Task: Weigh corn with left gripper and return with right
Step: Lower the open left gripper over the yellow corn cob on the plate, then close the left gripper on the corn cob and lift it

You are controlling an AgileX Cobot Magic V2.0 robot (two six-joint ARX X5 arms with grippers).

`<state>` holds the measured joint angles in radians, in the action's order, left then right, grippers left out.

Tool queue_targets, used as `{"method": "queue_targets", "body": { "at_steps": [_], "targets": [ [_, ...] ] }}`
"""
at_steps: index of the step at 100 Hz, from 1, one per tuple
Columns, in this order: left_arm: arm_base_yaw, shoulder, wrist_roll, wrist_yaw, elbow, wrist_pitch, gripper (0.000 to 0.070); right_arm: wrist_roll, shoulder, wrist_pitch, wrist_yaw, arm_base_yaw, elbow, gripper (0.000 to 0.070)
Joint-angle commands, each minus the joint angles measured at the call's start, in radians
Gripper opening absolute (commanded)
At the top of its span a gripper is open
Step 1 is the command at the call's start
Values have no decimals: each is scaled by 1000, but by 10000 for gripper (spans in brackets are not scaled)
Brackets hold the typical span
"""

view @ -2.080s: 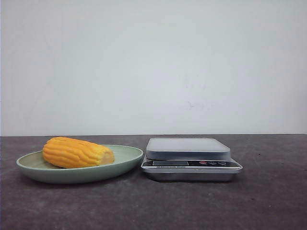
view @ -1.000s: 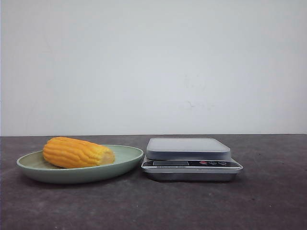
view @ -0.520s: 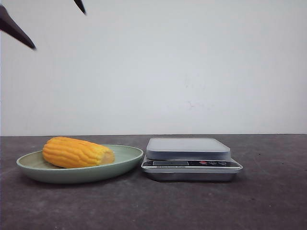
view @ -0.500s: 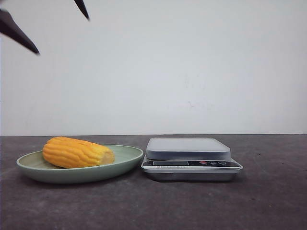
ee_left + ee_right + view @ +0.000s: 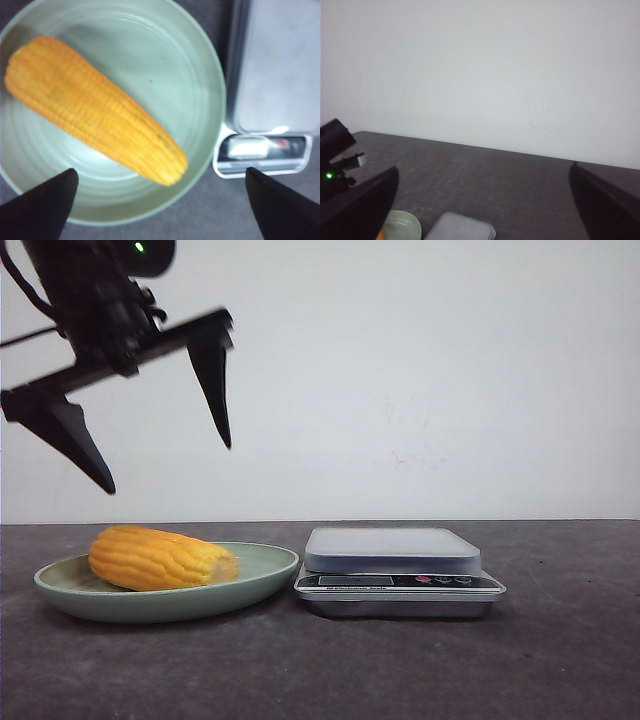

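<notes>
Lying on its side in the plate (image 5: 262, 570), one corn (image 5: 160, 558) cob was present, paler cut end toward the scale (image 5: 400, 572). Count: 1 corn, 1 plate, 1 scale, 2 grippers, 1 table (image 5: 560, 660).

Plate: pale green, shallow, on the dark table, just beside the scale; whether the rims touched could not be told.

Scale: silver, flat platform w/ nothing on it, display strip and small buttons on the front edge.

Left gripper (image 5: 165, 465): above the corn, well clear of it, released, w/ both pointed fingers spread wide and nothing between them. Crossbar tilted, so one fingertip sat lower than the other. Green light lit on the body.

Right gripper (image 5: 482, 210): also spread open, holding nothing.

View differences:
- Front view showed the left gripper's height over the corn and its tilt; no part of the right gripper appeared there.
- Left wrist view looked straight down: corn (image 5: 95, 110) lay diagonally across the plate (image 5: 200, 65), kernel rows distinct, scale (image 5: 270, 90) alongside; only the two fingertip ends of the gripper (image 5: 160, 200) showed.
- Right wrist view showed the white wall, the table (image 5: 520, 190), the plate (image 5: 402, 225) and scale (image 5: 460, 227) from afar, plus the left arm's body w/ its green light; the corn showed there only as a sliver at the plate edge.
</notes>
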<state>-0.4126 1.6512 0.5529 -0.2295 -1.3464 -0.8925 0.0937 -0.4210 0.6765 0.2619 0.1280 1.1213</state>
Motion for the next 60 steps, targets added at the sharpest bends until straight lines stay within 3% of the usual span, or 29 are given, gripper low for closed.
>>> {"method": "queue_targets", "body": {
  "at_steps": [1, 6, 10, 38, 45, 54, 60],
  "targets": [
    [-8, 46, 9, 13, -20, 9, 656, 9, -2, -3, 0, 0, 18, 700],
    [-11, 77, 10, 12, -20, 8, 585, 8, -2, 0, -1, 0, 18, 700],
    [-13, 98, 9, 12, -20, 3, 566, 6, -2, 2, -1, 0, 18, 700],
    [-15, 200, 8, 11, -20, 24, 528, -4, -2, 6, -8, 0, 18, 700],
    [-15, 214, -13, 11, -20, 31, 355, -5, -2, 6, -10, 0, 18, 700],
    [-15, 227, -73, -3, -20, 33, 16, -16, -2, 6, -23, 0, 18, 700],
    [-15, 228, -107, -6, -20, 37, 8, -26, -2, 6, -35, 0, 18, 700]
  ]
}}
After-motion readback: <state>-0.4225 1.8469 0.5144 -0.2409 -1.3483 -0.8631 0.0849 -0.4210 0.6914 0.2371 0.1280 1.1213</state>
